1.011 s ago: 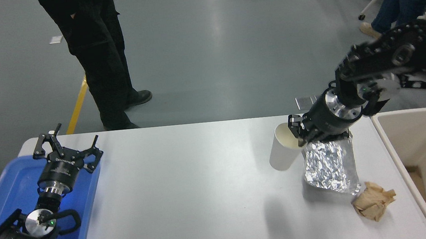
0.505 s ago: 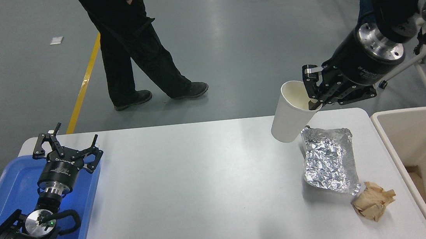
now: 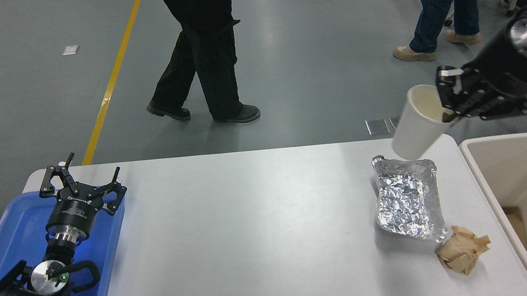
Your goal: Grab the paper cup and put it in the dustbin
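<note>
**Hidden and cut off**

Dustbin (image 3: 509, 143) cropped by right and near edges; floor inside mostly unseen. Right arm (image 3: 525, 52) cut by right edge. Paper cup (image 3: 416, 126) rim partly covered by right gripper (image 3: 450, 101). Two people at far side headless, cropped at top.

Open air was left between the lifted paper cup (image 3: 417, 123), held by the right gripper (image 3: 450, 103), and the dustbin (image 3: 475, 166) rim. Below, the foil pouch (image 3: 408, 199) and brown paper ball (image 3: 462, 248) crowded the table's (image 3: 251, 226) right side.
</note>
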### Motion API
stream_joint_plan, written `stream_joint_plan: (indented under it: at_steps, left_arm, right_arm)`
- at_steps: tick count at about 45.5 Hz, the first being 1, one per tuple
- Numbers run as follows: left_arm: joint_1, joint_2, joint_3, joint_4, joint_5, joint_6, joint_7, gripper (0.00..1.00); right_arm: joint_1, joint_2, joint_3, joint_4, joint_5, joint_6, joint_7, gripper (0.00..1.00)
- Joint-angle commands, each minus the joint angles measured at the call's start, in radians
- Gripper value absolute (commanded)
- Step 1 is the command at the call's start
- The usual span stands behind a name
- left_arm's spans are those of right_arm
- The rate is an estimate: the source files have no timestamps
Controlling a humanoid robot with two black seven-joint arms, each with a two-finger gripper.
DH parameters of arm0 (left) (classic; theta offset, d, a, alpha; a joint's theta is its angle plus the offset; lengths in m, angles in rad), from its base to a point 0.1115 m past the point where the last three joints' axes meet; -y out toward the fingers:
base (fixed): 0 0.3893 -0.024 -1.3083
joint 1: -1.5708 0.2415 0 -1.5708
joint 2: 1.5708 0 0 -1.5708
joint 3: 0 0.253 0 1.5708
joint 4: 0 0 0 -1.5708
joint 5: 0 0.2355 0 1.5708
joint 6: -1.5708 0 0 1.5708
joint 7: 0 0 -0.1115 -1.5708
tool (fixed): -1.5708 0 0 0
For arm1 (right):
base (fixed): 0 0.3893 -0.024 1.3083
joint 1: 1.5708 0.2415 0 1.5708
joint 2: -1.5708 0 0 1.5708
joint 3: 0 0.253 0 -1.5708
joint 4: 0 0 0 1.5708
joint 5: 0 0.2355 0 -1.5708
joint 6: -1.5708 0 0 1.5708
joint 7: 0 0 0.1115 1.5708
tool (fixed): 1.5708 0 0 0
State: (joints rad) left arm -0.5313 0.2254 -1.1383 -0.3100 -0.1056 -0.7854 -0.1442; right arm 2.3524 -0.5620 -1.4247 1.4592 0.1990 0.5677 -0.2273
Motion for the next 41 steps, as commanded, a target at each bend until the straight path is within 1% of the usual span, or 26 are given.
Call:
stream_joint_plan:
  at_steps: [1,5,8,12,17,28,29,33,41]
  left_arm:
    - [0.001,0.000,-0.001,0.000,0.000,0.000,0.000,0.99]
    - [0.001,0.000,-0.001,0.000,0.000,0.000,0.000,0.99]
    - [0.001,0.000,-0.001,0.000,0.000,0.000,-0.002,0.99]
    - [0.001,0.000,-0.001,0.000,0.000,0.000,0.000,0.99]
    - [0.001,0.000,-0.001,0.000,0.001,0.000,0.000,0.99]
    - [0.001,0.000,-0.001,0.000,0.001,0.000,0.000,0.99]
    - [-0.001,0.000,-0.001,0.000,0.001,0.000,0.000,0.99]
    - [-0.001,0.000,-0.001,0.000,0.001,0.000,0.000,0.99]
    - [-0.001,0.000,-0.001,0.000,0.001,0.000,-0.002,0.99]
  right_arm:
    - [-0.107,-0.214,-0.080,-0.033,-0.144,-0.140,0.003,0.00]
    - [-0.179,-0.282,-0.074,-0.074,-0.170,-0.206,0.006,0.00]
    - [-0.263,-0.302,-0.066,-0.131,-0.171,-0.267,0.008,0.00]
    - [-0.413,-0.306,-0.019,-0.227,-0.170,-0.344,0.013,0.00]
    - [-0.622,-0.306,0.095,-0.365,-0.168,-0.405,0.022,0.00]
    - [-1.088,-0.297,0.400,-0.695,-0.167,-0.474,0.029,0.00]
    - [-1.186,-0.286,0.473,-0.759,-0.168,-0.488,0.029,0.00]
    - [-1.335,-0.234,0.593,-0.879,-0.168,-0.503,0.029,0.00]
    - [-1.565,-0.093,0.734,-1.144,-0.167,-0.529,0.029,0.00]
